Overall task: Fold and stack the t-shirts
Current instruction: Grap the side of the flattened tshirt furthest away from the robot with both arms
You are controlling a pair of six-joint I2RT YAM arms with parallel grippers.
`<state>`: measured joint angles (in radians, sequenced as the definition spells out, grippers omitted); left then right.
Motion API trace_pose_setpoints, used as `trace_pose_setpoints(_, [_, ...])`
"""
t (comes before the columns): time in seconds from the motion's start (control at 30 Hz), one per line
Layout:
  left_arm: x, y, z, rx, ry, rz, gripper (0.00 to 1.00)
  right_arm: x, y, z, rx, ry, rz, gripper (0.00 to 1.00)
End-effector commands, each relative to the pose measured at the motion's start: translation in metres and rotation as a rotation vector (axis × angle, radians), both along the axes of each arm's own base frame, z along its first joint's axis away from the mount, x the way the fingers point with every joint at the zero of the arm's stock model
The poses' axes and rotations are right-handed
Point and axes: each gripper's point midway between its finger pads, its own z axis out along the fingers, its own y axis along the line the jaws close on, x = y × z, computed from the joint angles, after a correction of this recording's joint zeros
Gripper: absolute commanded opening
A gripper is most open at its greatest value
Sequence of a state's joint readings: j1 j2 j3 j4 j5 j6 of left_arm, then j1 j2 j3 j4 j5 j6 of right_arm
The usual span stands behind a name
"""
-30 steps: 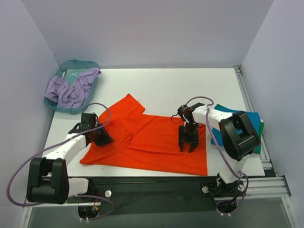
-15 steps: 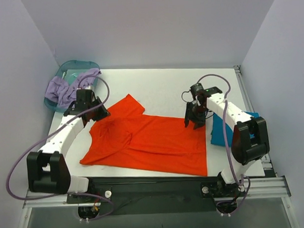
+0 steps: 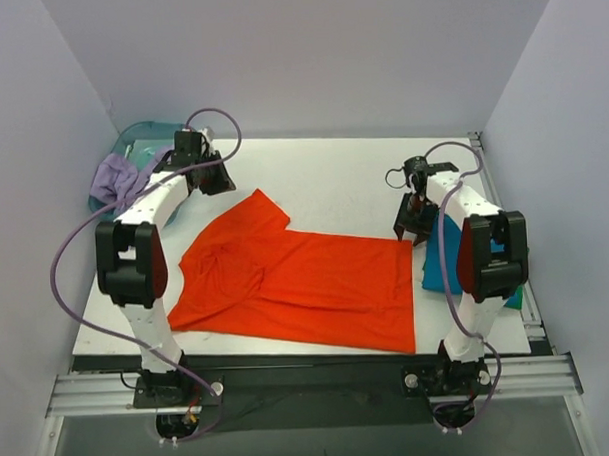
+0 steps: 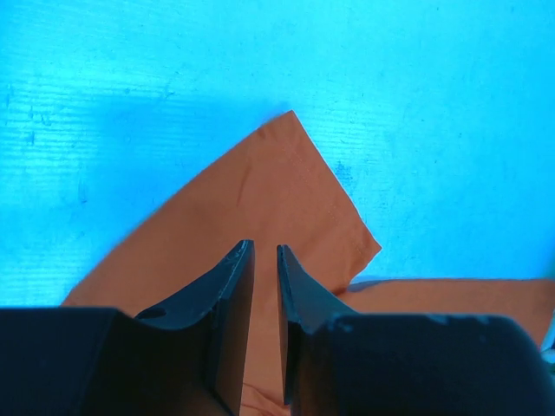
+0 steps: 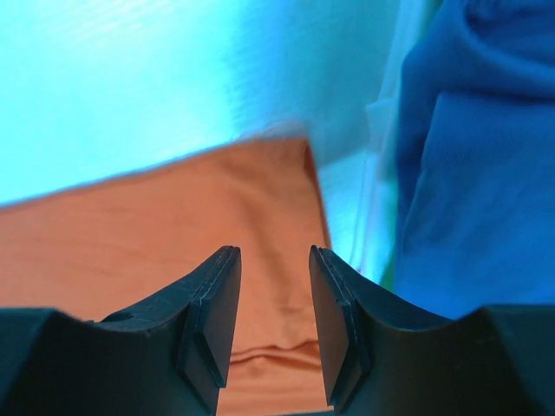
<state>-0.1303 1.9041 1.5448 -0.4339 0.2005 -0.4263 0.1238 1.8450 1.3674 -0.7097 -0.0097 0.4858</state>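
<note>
Lying flat on the white table (image 3: pixel 323 172), the orange-red t-shirt (image 3: pixel 317 288) is seen with one sleeve pointed toward the back. The left gripper (image 4: pixel 264 250) is held near that sleeve, its jaws parted by a narrow slit and empty. The right gripper (image 5: pixel 274 253) is poised at the shirt's far right corner, jaws apart, nothing between them. The folded teal-blue t-shirt (image 3: pixel 433 269) is partly hidden by the right arm. A teal basin (image 3: pixel 146 130) holding lavender cloth (image 3: pixel 118 179) is partly masked by the left arm.
</note>
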Motion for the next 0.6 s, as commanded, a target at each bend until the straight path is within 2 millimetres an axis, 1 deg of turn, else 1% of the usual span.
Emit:
trace_pose_setpoints(0.0, [0.019,-0.010,0.015,0.001,-0.060,-0.079,0.28,0.011,-0.016,0.004,-0.084,-0.013,-0.042,0.38])
trace_pose_setpoints(0.1, [0.023,-0.010,0.010,0.016,-0.055,-0.095,0.28,0.018,-0.021,-0.001,-0.113,-0.023,-0.062,0.38])
trace_pose_setpoints(0.13, [0.025,-0.010,0.011,0.019,-0.061,-0.097,0.28,0.019,-0.022,-0.004,-0.122,-0.019,-0.068,0.37])
trace_pose_setpoints(0.17, [0.027,-0.010,0.006,0.022,-0.053,-0.099,0.28,0.020,-0.023,-0.007,-0.129,-0.017,-0.072,0.37])
trace_pose_setpoints(0.27, [0.031,-0.011,0.001,0.022,-0.047,-0.100,0.28,0.022,-0.024,-0.016,-0.139,-0.006,-0.072,0.36])
trace_pose_setpoints(0.33, [0.034,-0.012,0.001,0.021,-0.048,-0.101,0.28,0.023,-0.024,-0.023,-0.141,0.006,-0.068,0.36])
trace_pose_setpoints(0.53, [0.047,-0.015,0.003,0.023,-0.065,-0.101,0.28,0.028,-0.027,-0.033,-0.144,0.010,-0.092,0.33])
trace_pose_setpoints(0.57, [0.048,-0.015,-0.004,0.028,-0.048,-0.104,0.28,0.028,-0.028,-0.034,-0.142,0.009,-0.096,0.33])
